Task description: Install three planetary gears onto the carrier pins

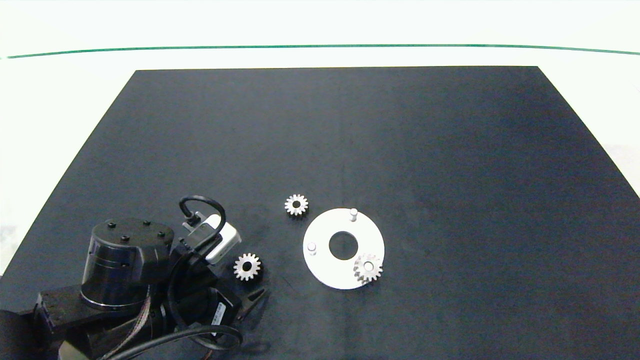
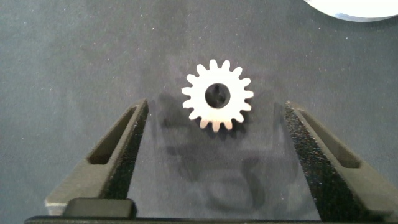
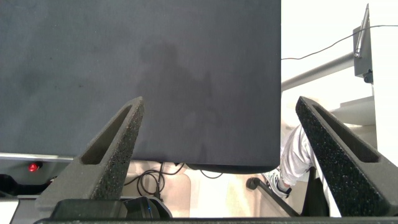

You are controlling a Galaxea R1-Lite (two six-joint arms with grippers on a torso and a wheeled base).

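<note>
**Silvery gears: one being counted as seated, two being left on the counter**

Black matting is covering the counter (image 1: 450,150), and the work is being read across it from the left side to the right. At the near left corner the left claw (image 1: 254,300) is being held low over the mat with its jaws spread wide; nothing is being gripped. In the left wrist view its two foam-lined fingers (image 2: 127,155) are being shown on either side of a loose gear (image 2: 217,95), apart from it and not touching. That same gear (image 1: 247,266) is lying flat just beside the claw, so a pick-up is judged to be in preparation.

Further right and further from the robot, a second loose gear (image 1: 296,205) is lying flat, near the rim of the white disc (image 1: 325,272) but apart from it. On the disc, three carrier pins are being counted: two are standing bare, one on the left (image 1: 312,247) and one at the far edge (image 1: 353,213), while the third is being occupied by the seated gear (image 1: 368,268).

Three planetary gears are thus being counted in all, with one judged installed and two left to fit.

The right claw (image 3: 217,155) is being held open and empty off the counter's edge, unseen from the head camera.
</note>
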